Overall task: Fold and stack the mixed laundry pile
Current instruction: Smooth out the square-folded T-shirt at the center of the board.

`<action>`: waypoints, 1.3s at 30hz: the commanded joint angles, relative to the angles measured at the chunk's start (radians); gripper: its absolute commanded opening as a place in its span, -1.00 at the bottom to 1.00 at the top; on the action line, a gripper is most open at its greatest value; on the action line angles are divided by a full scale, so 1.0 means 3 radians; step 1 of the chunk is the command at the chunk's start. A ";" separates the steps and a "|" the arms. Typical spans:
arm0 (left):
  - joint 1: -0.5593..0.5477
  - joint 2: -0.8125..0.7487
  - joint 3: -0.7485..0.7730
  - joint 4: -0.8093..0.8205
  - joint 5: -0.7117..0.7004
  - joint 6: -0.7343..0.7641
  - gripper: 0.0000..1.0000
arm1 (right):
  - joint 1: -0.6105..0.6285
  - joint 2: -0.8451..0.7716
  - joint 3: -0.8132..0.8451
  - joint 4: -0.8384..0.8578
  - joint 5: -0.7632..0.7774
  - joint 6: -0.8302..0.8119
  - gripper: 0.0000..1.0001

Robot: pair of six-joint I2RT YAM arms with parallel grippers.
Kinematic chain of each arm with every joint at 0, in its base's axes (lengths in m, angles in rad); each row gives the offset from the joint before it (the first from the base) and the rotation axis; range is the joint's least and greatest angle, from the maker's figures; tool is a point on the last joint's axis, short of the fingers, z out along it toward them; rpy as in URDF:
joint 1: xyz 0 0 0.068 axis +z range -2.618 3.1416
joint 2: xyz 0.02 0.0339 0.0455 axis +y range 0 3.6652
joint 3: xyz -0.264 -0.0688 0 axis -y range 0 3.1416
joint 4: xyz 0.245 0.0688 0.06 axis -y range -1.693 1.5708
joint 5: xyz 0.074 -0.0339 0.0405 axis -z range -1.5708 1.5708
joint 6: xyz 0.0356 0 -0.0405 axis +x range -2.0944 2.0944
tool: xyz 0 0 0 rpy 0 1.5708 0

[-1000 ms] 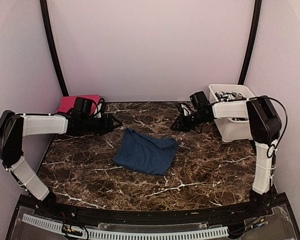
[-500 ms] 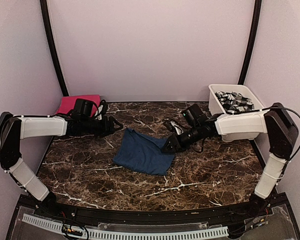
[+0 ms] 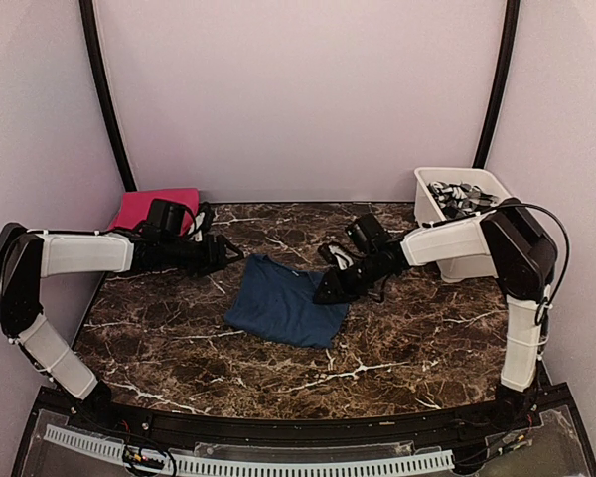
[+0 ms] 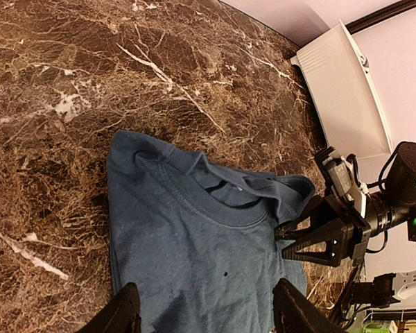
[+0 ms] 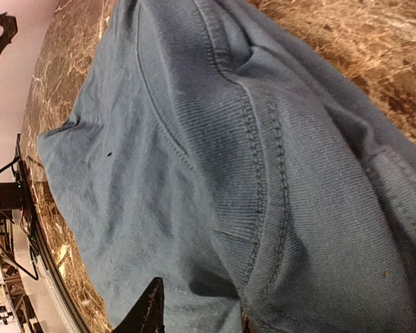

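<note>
Navy shirt lay crumpled-flat at ctr of table, collar on its 2 o'clock side. R gripper sat low at that 2 o'clock edge, jaws spread, tips at the fabric. L gripper hung just off shirt's 11 o'clock corner, jaws wide apart, empty. At table's 10 o'clock corner: pink cloth. At 2 o'clock: tub w/ patterned cloth inside.
</note>
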State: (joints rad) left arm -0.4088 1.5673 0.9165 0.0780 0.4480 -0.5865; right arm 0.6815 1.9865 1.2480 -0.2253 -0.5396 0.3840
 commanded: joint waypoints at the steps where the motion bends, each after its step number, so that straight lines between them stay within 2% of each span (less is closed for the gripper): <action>1: -0.0018 -0.0083 -0.0051 -0.0017 -0.0010 0.0062 0.29 | -0.0196 0.0046 0.0189 0.0092 0.0124 0.0011 -0.30; 8: -0.0032 -0.0031 -0.0069 -0.0044 -0.0016 0.0068 0.28 | -0.0526 0.0334 0.0732 -0.0118 0.0101 -0.0119 -0.27; 11: -0.0109 -0.0067 -0.0042 -0.0349 -0.0137 0.0142 0.29 | -0.0541 0.0210 0.0808 -0.0242 0.0054 -0.0134 -0.19; 13: -0.0166 -0.0117 -0.0042 -0.0568 -0.0233 0.0187 0.30 | -0.0518 -0.0131 0.0560 -0.0177 -0.0076 -0.0023 0.00; 16: -0.0228 -0.0207 -0.0180 -0.0709 -0.0235 0.0151 0.32 | -0.0391 -0.0620 -0.0100 0.0027 -0.0217 0.0199 0.15; 21: -0.0365 -0.0237 -0.0349 -0.0830 -0.0303 0.0158 0.33 | -0.0009 -0.1035 -0.0854 0.0351 -0.0189 0.0556 0.21; 30: -0.0437 -0.0114 -0.0366 -0.0764 -0.0268 0.0039 0.27 | 0.0249 -0.1003 -0.1471 0.0850 -0.0086 0.0857 0.18; 39: -0.0437 -0.0010 -0.0415 -0.0666 -0.0230 -0.0050 0.25 | 0.0489 -0.0804 -0.1435 0.1151 -0.0164 0.0990 0.12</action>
State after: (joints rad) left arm -0.5369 1.5570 0.8104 -0.1345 0.3763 -0.5877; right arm 0.8055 1.7069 0.7990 0.0280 -0.5812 0.6514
